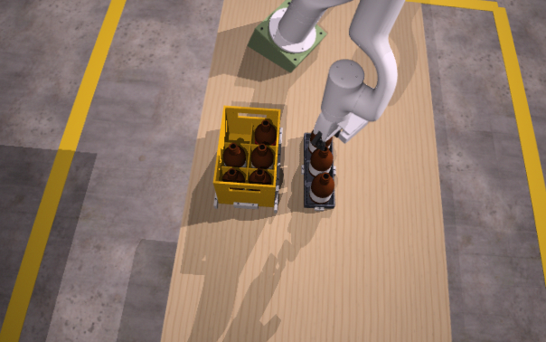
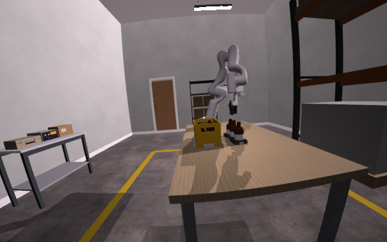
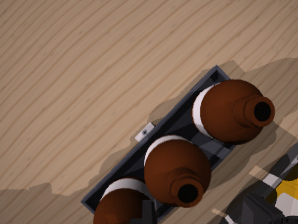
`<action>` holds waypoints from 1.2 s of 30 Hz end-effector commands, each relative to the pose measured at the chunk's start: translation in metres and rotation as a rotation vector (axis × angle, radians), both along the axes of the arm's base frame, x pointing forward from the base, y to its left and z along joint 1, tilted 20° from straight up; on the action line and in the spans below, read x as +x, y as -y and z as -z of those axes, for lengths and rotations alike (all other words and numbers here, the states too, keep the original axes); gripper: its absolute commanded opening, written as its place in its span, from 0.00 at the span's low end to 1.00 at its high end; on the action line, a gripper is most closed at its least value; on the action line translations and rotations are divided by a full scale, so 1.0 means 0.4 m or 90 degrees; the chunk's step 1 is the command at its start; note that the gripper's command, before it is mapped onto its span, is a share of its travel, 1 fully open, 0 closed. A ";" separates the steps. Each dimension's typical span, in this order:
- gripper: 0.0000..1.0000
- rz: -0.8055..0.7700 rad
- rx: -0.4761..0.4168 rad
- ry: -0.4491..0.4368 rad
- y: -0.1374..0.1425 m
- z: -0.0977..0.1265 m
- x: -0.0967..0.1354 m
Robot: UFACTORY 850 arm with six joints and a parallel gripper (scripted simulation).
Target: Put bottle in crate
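The yellow crate (image 1: 248,156) holds several brown bottles; its far left slot (image 1: 238,131) is empty. To its right a dark tray (image 1: 319,174) carries three upright brown bottles with white labels: a far one (image 1: 315,145), a middle one (image 1: 321,159) and a near one (image 1: 322,186). My gripper (image 1: 322,139) is open and empty, and hangs just above the far bottle's neck. In the exterior view the gripper (image 2: 232,110) stands a little above the bottles (image 2: 234,129). In the wrist view the three bottles (image 3: 177,171) stand in a row in the tray, with my fingertips at the bottom edge.
The green robot base (image 1: 287,38) sits at the table's far end, behind the crate. The crate's corner shows at the right edge of the wrist view (image 3: 289,196). A grey block (image 2: 344,134) and shelving stand to the right of the table.
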State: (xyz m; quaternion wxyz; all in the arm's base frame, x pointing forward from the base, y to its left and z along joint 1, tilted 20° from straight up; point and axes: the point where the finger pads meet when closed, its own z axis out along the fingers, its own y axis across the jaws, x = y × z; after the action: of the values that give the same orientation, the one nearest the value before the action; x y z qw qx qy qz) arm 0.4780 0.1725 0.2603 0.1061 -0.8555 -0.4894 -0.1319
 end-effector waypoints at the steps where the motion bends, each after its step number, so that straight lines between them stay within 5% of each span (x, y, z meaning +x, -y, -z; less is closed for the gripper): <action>1: 0.65 0.000 0.000 0.001 -0.005 0.013 0.004; 36: 0.65 0.000 0.000 0.001 -0.025 0.071 0.012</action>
State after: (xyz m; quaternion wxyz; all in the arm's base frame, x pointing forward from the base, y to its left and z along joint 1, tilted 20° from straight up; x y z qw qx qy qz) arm 0.4819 0.1822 0.2315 0.1062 -0.8554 -0.4894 -0.1320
